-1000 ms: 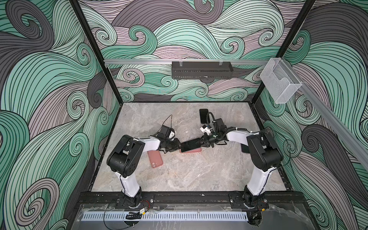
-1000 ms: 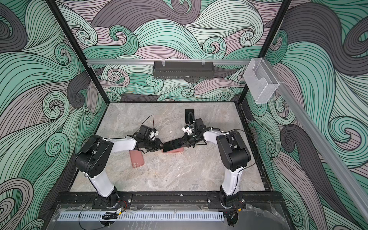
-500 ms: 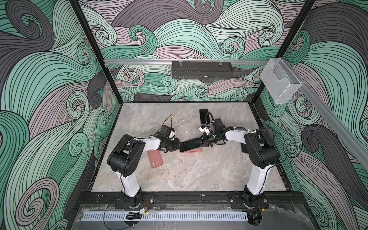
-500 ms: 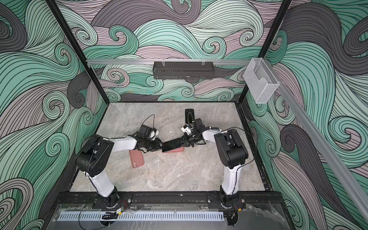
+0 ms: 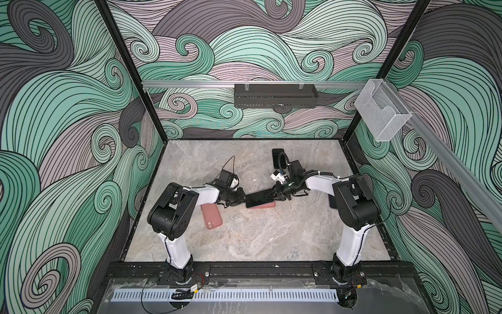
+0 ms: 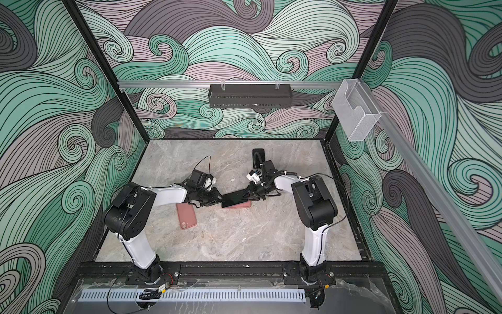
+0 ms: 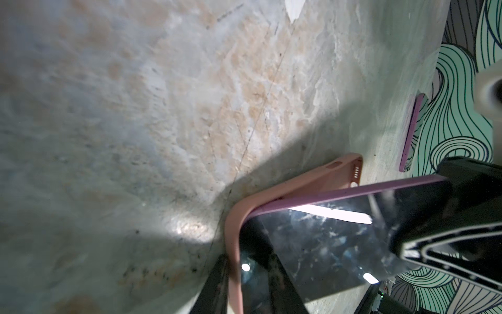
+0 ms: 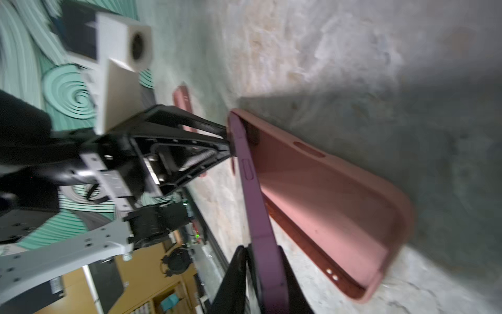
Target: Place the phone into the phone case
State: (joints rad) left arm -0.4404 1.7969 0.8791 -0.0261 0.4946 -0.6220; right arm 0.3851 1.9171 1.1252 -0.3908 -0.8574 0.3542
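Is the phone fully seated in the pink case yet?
No. In the right wrist view the phone stands tilted up out of the pink case, whose inner floor lies bare beside it.

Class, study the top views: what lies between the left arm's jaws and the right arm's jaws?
The dark phone spans that stretch, tilted over the pink phone case on the table. Both top views show it.
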